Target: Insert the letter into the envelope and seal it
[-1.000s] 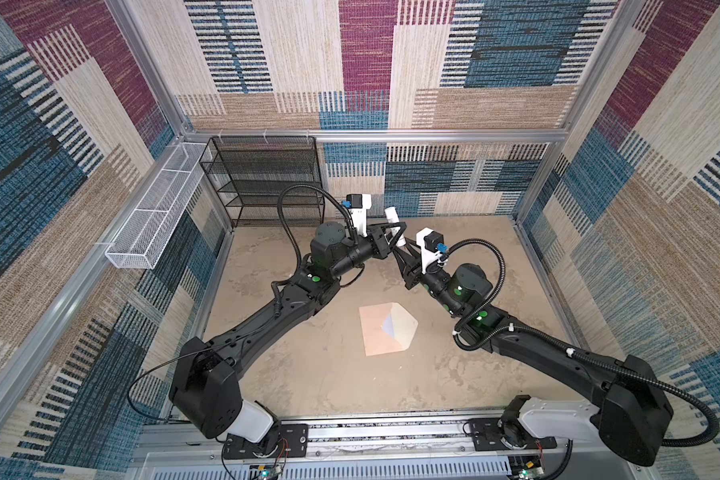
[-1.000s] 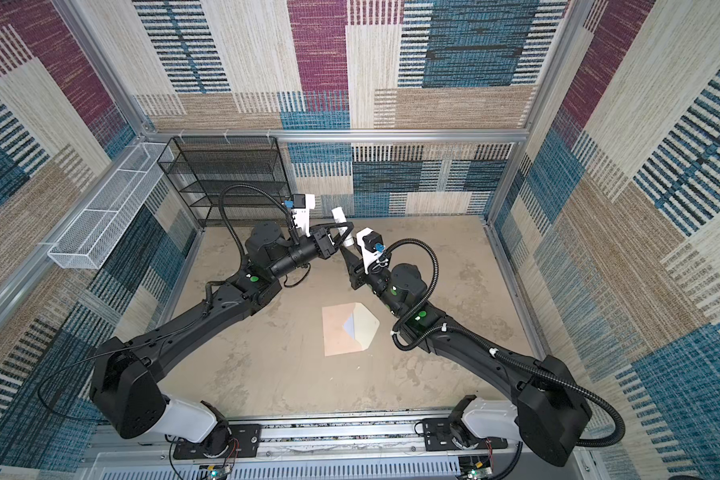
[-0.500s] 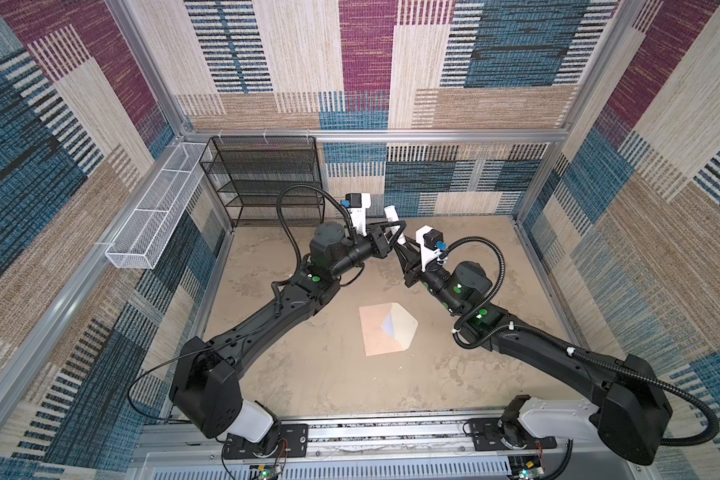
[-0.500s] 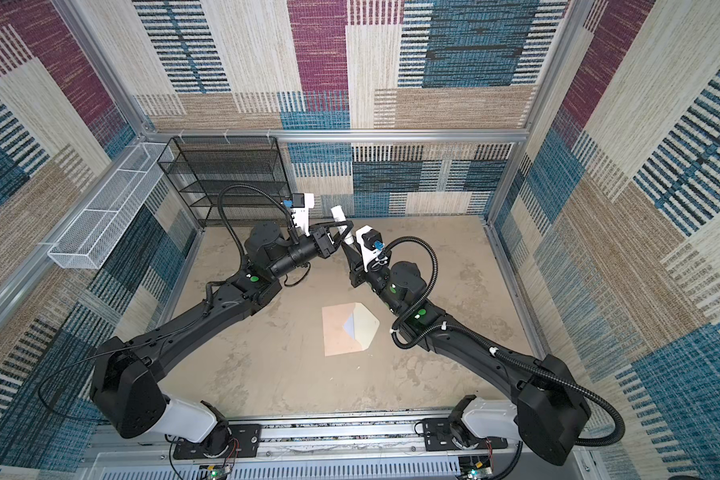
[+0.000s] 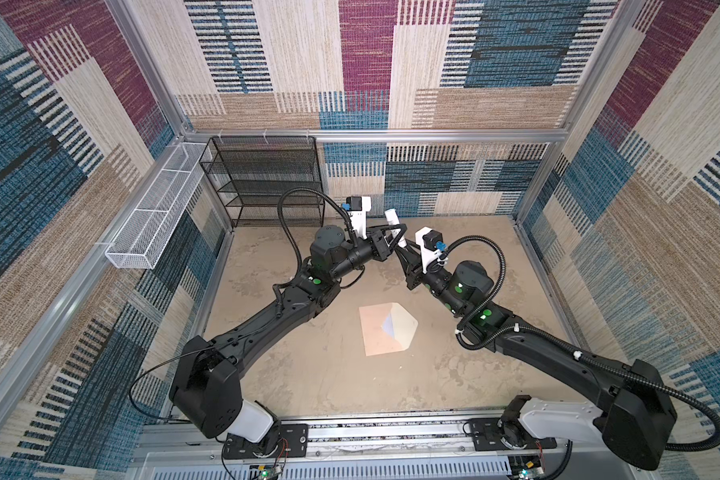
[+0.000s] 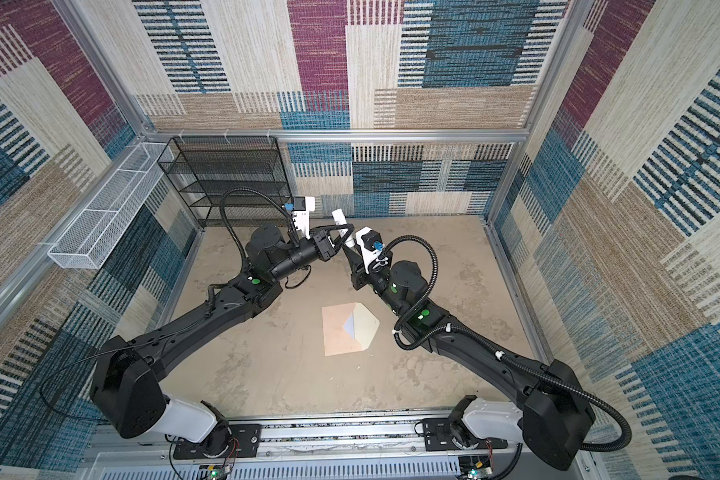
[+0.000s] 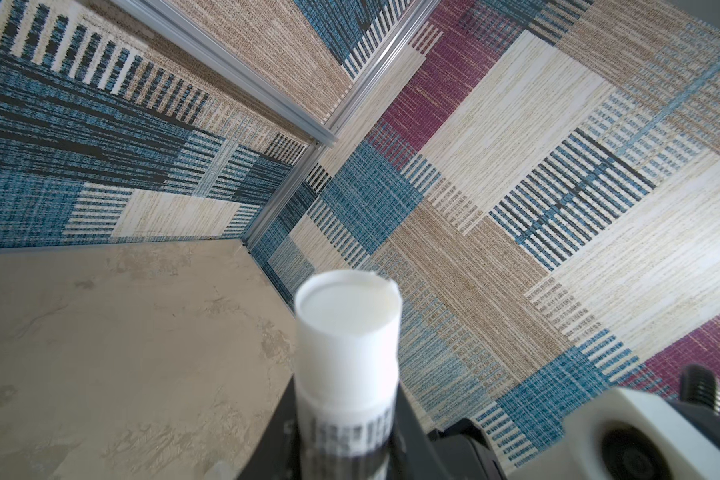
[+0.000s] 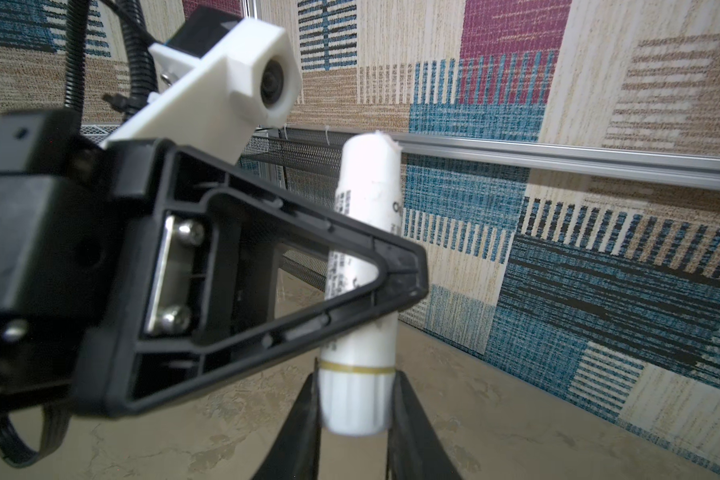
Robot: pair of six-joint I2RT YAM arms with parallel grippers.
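Both top views: left gripper and right gripper are clamping one white cylindrical glue stick in the air, upper centre of frame. Pale peach paper envelope is lying flat on the tan tabletop just below centre with its cream flap open. White blue-edged paper letter is showing as a triangle in its mouth.

Left wrist: stick is sitting between the left fingers, lower centre.

Right wrist: right fingers are pinching the stick's gold-ringed end, bottom centre. Left gripper is gripping it mid-body.

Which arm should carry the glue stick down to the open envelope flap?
Probably left. The left gripper clamps the glue stick across its barrel, while the right gripper only pinches its bottom knob. The envelope lies flap open between both arms.
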